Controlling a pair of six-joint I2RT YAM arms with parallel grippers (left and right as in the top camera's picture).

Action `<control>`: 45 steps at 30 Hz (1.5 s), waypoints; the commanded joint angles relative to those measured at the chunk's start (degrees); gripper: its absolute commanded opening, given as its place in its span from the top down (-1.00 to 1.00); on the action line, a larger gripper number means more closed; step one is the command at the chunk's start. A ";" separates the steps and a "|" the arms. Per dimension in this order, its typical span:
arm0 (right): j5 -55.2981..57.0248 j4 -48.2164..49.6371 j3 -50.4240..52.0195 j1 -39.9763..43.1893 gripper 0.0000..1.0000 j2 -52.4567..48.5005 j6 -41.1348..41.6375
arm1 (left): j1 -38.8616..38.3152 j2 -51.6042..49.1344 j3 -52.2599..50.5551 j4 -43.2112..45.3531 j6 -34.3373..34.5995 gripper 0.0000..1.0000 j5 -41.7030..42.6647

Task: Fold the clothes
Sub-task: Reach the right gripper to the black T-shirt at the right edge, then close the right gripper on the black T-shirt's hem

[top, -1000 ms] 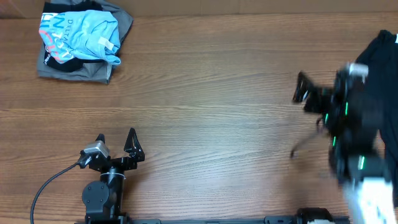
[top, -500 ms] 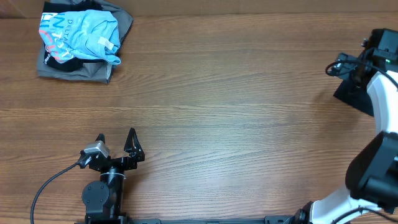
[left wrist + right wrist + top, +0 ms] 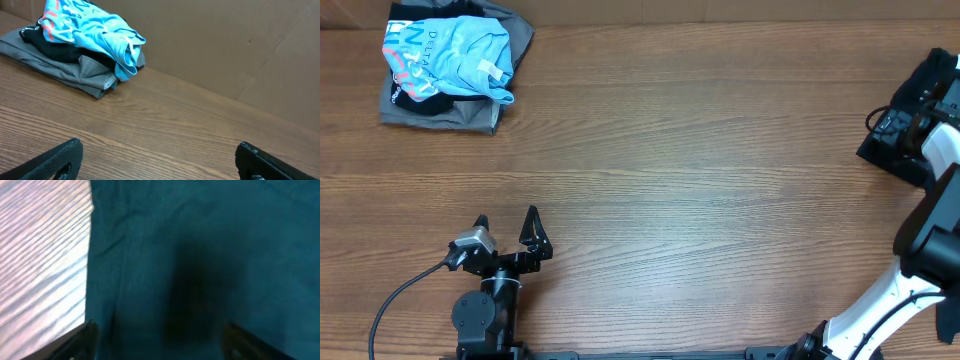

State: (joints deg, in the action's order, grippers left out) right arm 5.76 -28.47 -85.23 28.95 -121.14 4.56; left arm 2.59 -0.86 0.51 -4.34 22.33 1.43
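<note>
The black T-shirt (image 3: 888,158) lies at the table's far right edge, partly out of the overhead view and partly under my right arm. My right gripper (image 3: 898,122) is over it, low. In the right wrist view the dark fabric (image 3: 200,240) fills most of the frame, and the right gripper (image 3: 160,330) has its fingers wide apart with nothing between them. A small white tag shows in the overhead view. My left gripper (image 3: 506,216) rests open and empty at the front left; it also shows in the left wrist view (image 3: 157,150).
A light blue printed shirt (image 3: 450,55) lies on a grey folded garment (image 3: 440,110) at the back left corner, also in the left wrist view (image 3: 95,30). A brown wall (image 3: 225,50) stands behind the wooden table (image 3: 670,180).
My right arm has swung from in front of the shirt out to the far right edge and now sits over the black fabric. The left arm has not moved.
</note>
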 commanded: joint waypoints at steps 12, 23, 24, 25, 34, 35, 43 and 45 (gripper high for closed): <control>-2.45 1.79 -1.29 0.00 -0.42 -1.14 -0.07 | -0.37 0.61 -0.24 -0.09 -0.92 -0.99 -0.17; -2.40 0.31 -1.29 0.00 -0.23 -2.23 -0.11 | -0.37 0.61 -0.24 -0.09 -0.90 -0.99 -0.17; -2.40 0.22 -1.25 0.00 -0.23 -2.23 -0.11 | -0.37 0.61 -0.24 -0.09 -0.90 -1.00 -0.17; -2.40 0.17 -1.20 0.00 -0.22 -2.25 -0.11 | -0.37 0.61 -0.24 -0.09 -0.90 -0.99 -0.17; -0.90 0.09 -1.05 -0.72 -0.23 -2.27 -0.13 | -0.37 0.61 -0.24 -0.09 -0.92 -1.00 -0.17; -0.17 0.11 -1.05 -1.07 -0.23 -2.27 -0.13 | -0.37 0.61 -0.24 -0.09 -0.90 -1.00 -0.17; 2.43 -0.35 -1.03 -2.36 -0.23 -2.27 -0.13 | -0.37 0.61 -0.24 -0.09 -0.92 -1.00 -0.17; 3.32 -0.55 -0.96 -2.36 -0.24 -2.32 -0.13 | -0.37 0.61 -0.24 -0.09 -0.90 -1.00 -0.17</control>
State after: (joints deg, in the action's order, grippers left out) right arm 6.87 -28.95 -85.36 26.48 -122.58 4.45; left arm 2.59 -0.86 0.51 -4.36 22.33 1.43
